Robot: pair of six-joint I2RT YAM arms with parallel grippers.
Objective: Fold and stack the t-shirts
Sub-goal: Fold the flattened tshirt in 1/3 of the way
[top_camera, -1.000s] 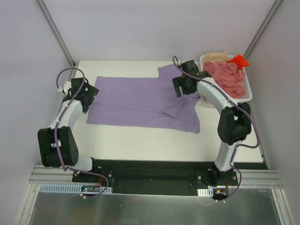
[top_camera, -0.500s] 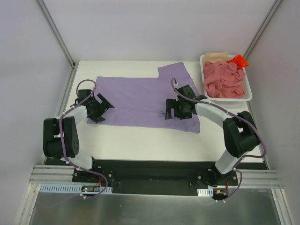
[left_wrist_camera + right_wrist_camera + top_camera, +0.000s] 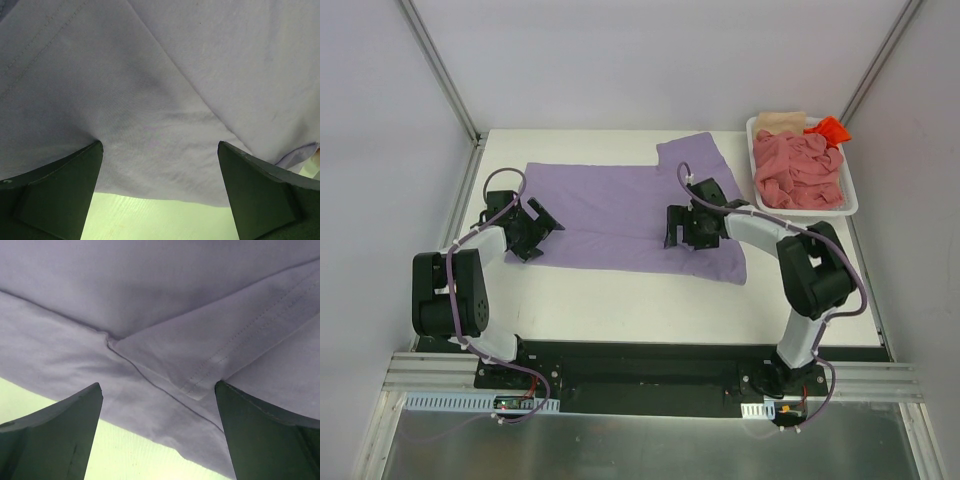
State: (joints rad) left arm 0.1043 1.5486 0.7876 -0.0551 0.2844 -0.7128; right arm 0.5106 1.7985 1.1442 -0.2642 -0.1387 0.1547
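Lavender t-shirt (image 3: 610, 205) lies spread flat across the middle of the white table (image 3: 620, 300), long axis running 9 to 3 o'clock, with one sleeve sticking out toward 12 o'clock at its right end. A flap at the 4 o'clock corner is turned over onto the body. Left gripper (image 3: 536, 226) sits low at the shirt's 9 o'clock edge. Jaws spread wide, nothing clamped. In the left wrist view the left gripper (image 3: 159, 145) has both fingers pressed down at the cloth edge, smooth lavender fabric filling the gap between them and a strip of bare table showing at 6 o'clock. Right gripper (image 3: 678, 228) is down on the shirt near its 4 o'clock corner, just beside the turned-over flap. Jaws also wide apart, no cloth pinched. In the right wrist view the right gripper (image 3: 157, 386) straddles a folded corner with a stitched hem, which lies flat on the layer beneath; table visible at 6 o'clock below the shirt edge. White basket (image 3: 852, 205) stands at the table's 2 o'clock corner, apart from the lavender shirt. It holds a crumpled salmon-pink t-shirt (image 3: 800, 172), with a beige t-shirt (image 3: 780, 120) and an orange-red t-shirt (image 3: 830, 128) at its 12 o'clock end.
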